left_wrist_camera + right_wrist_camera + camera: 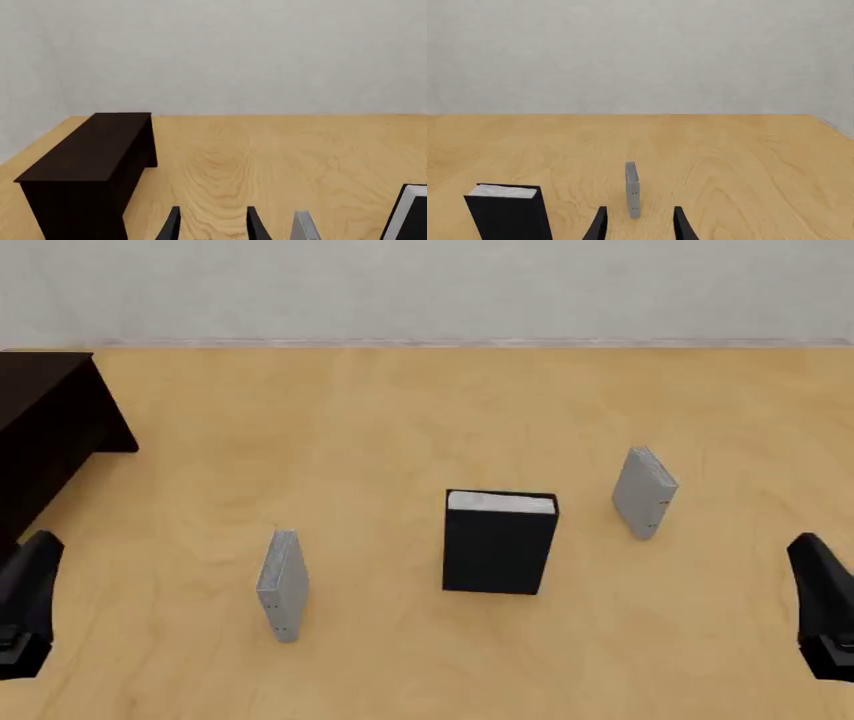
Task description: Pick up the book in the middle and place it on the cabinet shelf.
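Observation:
The thick black book (501, 543) with white page edges stands upright in the middle of the table; it also shows in the right wrist view (508, 212) and partly in the left wrist view (408, 215). The dark cabinet shelf (47, 430) stands at the far left (87, 165). My left gripper (27, 600) waits at the near left edge, open and empty, its fingertips (172, 225) apart. My right gripper (821, 600) sits at the near right edge, open and empty, its fingertips (680, 225) apart. Both grippers are far from the book.
Two thin light-grey books stand upright: one left of the black book (282, 585), also in the left wrist view (305, 226), and one to its right (645, 492), straight ahead of my right gripper (632, 189). A grey wall (427, 290) bounds the table's far edge.

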Robot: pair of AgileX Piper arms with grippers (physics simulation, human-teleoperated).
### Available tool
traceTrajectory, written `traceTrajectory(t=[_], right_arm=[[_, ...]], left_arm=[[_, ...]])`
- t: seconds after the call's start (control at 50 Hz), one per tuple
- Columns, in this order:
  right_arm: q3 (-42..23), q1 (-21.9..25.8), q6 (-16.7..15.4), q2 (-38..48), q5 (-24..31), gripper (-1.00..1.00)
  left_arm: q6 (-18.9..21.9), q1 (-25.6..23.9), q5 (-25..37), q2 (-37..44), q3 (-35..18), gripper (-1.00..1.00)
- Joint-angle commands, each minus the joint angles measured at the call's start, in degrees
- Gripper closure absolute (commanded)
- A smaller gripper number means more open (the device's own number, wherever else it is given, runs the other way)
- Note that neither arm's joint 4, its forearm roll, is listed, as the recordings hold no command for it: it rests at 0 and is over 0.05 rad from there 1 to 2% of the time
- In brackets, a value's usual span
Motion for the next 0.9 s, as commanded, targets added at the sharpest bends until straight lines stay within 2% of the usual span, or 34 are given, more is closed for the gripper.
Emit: traceTrajectory(t=[0.02,0.06,0.12,0.16,0.24,0.28,0.3,0.34,0.36,0.4,0.44,0.48,0.6,0.66,0.68,0.9], right_arm=[[-0.18,0.09,0.00,0.16,0.04,-1.00],[-0.07,0.09,-0.02,0.27,-0.16,-1.00],[0.02,0.09,0.03,0.54,-0.49,-1.00],[-0.04,0.09,0.01,0.43,-0.33,-1.00],[-0.01,0.10,0.01,0.39,-0.31,-1.00],[-0.06,0.09,0.06,0.34,-0.18,-1.00],[-0.07,0.09,0.07,0.34,-0.17,-1.00],[-0.05,0.09,0.02,0.31,-0.18,-1.00],[-0.20,0.10,0.02,0.18,0.10,-1.00],[-0.05,0.09,0.07,0.37,-0.22,-1.00],[0.01,0.09,0.02,0.53,-0.45,-1.00],[0.01,0.09,0.05,0.53,-0.43,-1.00],[0.02,0.09,0.06,0.61,-0.51,-1.00],[0.01,0.09,0.01,0.60,-0.50,-1.00],[-0.05,0.09,0.05,0.41,-0.24,-1.00],[0.03,0.08,0.04,0.67,-0.58,-1.00]], left_arm=[[1.20,-1.50,0.50,0.00,0.55,-1.00],[-1.12,-1.04,0.39,0.34,0.39,-1.00],[-0.61,-2.17,-1.21,2.19,0.00,-1.00],[-3.63,-2.68,-4.54,6.29,-0.15,-1.00],[-2.73,-4.22,-11.78,14.38,-1.91,-1.00],[-3.71,-5.75,-15.58,19.57,-2.87,-1.00],[-2.44,-6.67,-17.24,20.94,-2.94,-1.00],[-3.85,-7.75,-19.68,24.40,-3.57,-1.00],[-2.20,-8.28,-22.38,26.91,-3.54,-1.00],[-3.29,-8.89,-25.20,30.08,-4.29,-1.00],[-2.71,-8.94,-28.13,33.34,-4.73,-1.00],[-4.04,-9.62,-29.72,36.04,-5.83,-1.00],[-3.23,-14.17,-36.16,45.98,-7.38,-1.00],[-2.46,-14.68,-37.58,47.22,-7.64,-1.00],[-4.23,-15.21,-39.40,50.10,-8.14,-1.00],[-3.51,-18.25,-41.58,57.11,-12.37,-1.00]])
